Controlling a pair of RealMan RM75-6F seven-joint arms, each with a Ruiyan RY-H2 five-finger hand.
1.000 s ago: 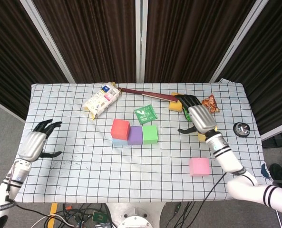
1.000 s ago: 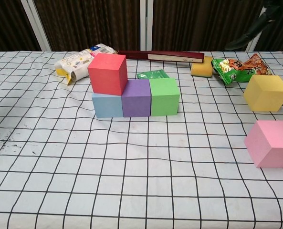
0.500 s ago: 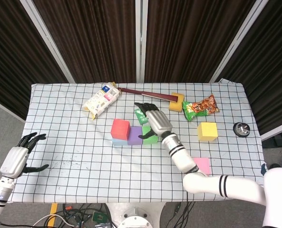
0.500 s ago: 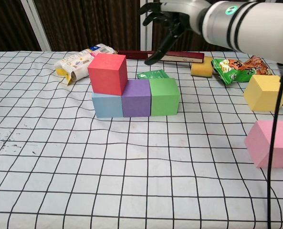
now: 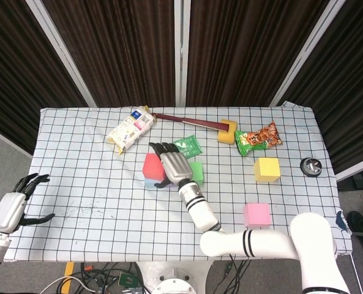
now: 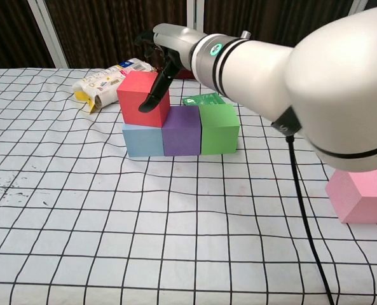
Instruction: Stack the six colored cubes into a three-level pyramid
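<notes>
A light blue cube (image 6: pixel 142 140), a purple cube (image 6: pixel 180 130) and a green cube (image 6: pixel 219 129) stand in a row, with a red cube (image 6: pixel 140 95) on top of the blue one. My right hand (image 6: pixel 164 63) hovers at the red cube's right edge, fingers spread, thumb lying against its front face. From the head view the right hand (image 5: pixel 172 164) covers the purple cube, between the red cube (image 5: pixel 150 164) and the green cube (image 5: pixel 198 171). A yellow cube (image 5: pixel 267 169) and a pink cube (image 5: pixel 256 214) sit apart at the right. My left hand (image 5: pixel 10 208) hangs open off the table's left edge.
A white snack pack (image 5: pixel 129 129), a dark red book (image 5: pixel 187 122), a yellow sponge (image 5: pixel 226 132), snack bags (image 5: pixel 259 138) and a green packet (image 5: pixel 187 144) lie behind the cubes. A small black round thing (image 5: pixel 310 166) sits by the right edge.
My right hand swept from beside the yellow cube leftward across the row to the red cube. My left hand drew back toward the table's front left, off the edge.
</notes>
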